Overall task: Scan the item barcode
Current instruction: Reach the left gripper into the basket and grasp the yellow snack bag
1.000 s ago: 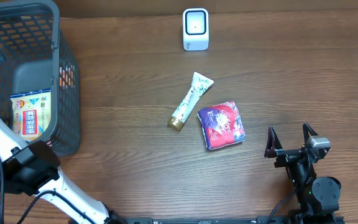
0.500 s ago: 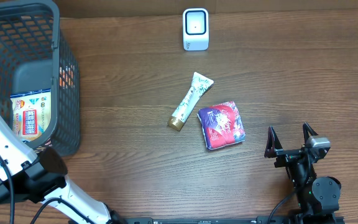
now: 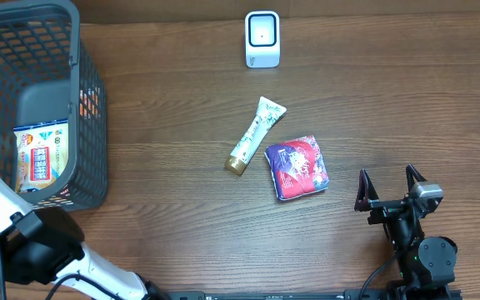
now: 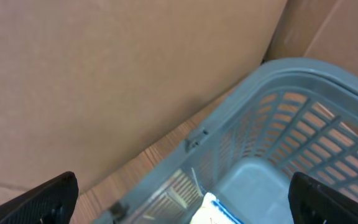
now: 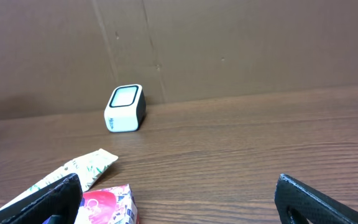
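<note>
Left arm has moved further toward the near-left corner. Left claw is fully open, empty, facing the basket. Right claw is unmoved, fully open, empty. Tube and packet lie mid-table, short of the scanner.

The scanner stands at the table's far edge. The tube lies on the table in front of the scanner. The packet lies nearer again, just right of the tube's near end. Far left of the scanner stands the basket, with a flat pack inside, apparently on its floor.
</note>
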Controlling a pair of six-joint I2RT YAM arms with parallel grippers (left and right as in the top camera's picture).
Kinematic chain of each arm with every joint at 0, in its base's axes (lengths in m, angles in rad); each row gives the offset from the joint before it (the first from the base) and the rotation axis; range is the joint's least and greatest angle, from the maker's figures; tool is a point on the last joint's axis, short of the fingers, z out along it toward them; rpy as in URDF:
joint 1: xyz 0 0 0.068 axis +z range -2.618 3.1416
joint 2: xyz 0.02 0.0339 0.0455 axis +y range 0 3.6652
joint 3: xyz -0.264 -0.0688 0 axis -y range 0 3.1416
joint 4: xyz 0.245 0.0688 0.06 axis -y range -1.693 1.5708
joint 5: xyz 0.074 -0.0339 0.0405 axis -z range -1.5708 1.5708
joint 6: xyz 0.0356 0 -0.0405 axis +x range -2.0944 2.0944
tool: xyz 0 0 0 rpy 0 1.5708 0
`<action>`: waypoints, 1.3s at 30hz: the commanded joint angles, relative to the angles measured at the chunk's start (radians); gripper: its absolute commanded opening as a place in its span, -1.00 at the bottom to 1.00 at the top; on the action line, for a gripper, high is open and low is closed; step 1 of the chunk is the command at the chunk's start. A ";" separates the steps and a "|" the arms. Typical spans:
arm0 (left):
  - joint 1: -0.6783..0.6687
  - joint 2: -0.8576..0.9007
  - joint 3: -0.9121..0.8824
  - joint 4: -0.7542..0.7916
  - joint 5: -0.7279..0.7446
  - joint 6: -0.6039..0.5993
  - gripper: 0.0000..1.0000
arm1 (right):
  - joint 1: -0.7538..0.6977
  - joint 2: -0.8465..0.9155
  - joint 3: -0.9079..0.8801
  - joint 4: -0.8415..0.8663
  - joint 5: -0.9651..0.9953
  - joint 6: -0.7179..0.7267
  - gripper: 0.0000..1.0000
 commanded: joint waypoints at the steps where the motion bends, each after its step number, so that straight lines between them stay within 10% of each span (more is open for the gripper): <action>1: -0.012 -0.126 -0.007 -0.015 -0.065 -0.071 1.00 | 0.005 -0.009 -0.010 0.006 0.009 0.001 1.00; 20: -0.012 -0.231 -0.277 -0.021 0.033 -0.097 1.00 | 0.005 -0.009 -0.010 0.006 0.009 0.001 1.00; 39: -0.025 0.200 -0.285 -0.317 0.129 0.063 1.00 | 0.005 -0.009 -0.010 0.006 0.009 0.001 1.00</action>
